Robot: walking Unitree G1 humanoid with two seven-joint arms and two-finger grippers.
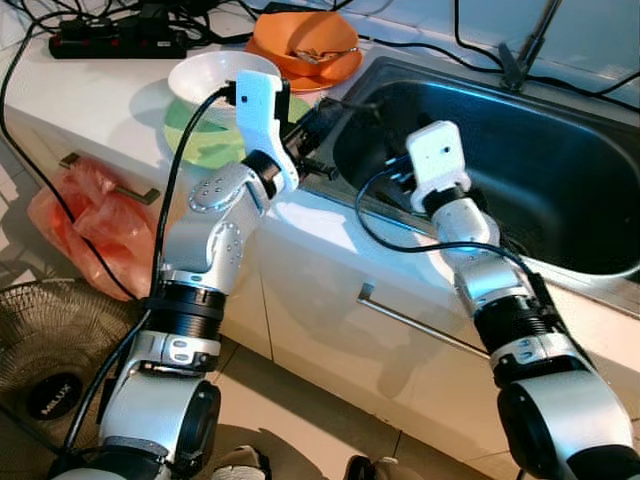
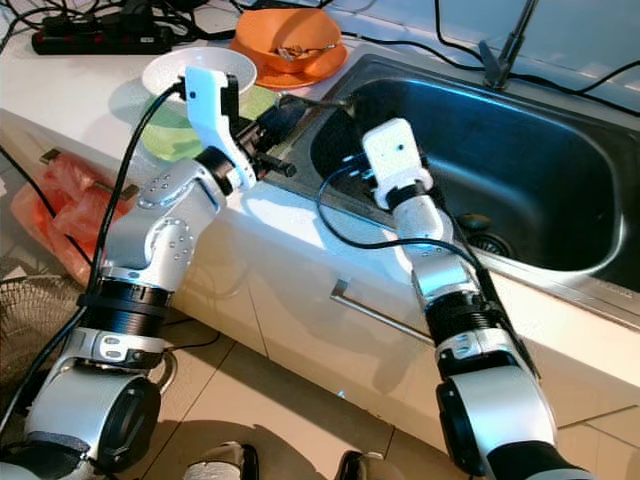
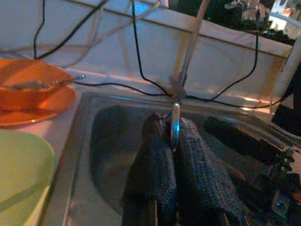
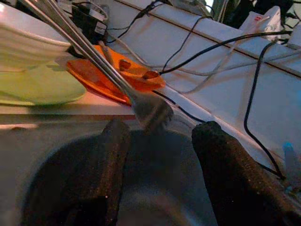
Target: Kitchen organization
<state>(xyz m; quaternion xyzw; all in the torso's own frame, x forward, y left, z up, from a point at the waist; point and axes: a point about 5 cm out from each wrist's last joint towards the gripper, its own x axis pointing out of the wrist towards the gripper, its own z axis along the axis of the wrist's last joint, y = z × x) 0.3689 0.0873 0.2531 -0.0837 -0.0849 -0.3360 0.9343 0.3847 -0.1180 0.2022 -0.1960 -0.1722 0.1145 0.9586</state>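
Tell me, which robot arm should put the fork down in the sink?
Probably the right, which is reaching to take it from the left. The left gripper is already shut on the fork, holding it over the sink's edge. The right gripper is open just beyond the fork's prongs and holds nothing.

The sink (image 1: pixel 560 180) is set into the tabletop (image 1: pixel 90 95), to the right. Left of it stand a bowl (image 1: pixel 205 75) on a plate (image 1: pixel 200 135), with a dish (image 1: pixel 305 45) behind them and a power strip (image 1: pixel 115 38) at the far left. The left claw (image 3: pixel 175 141) reaches over the sink's left rim (a fork (image 4: pixel 141 106) pinched in it); the right claw (image 4: pixel 160 155) is held above the basin. A bag (image 1: pixel 85 225) hangs from a cabinet handle and a fan (image 1: pixel 50 370) sits on the floor (image 1: pixel 300 420) at the left.
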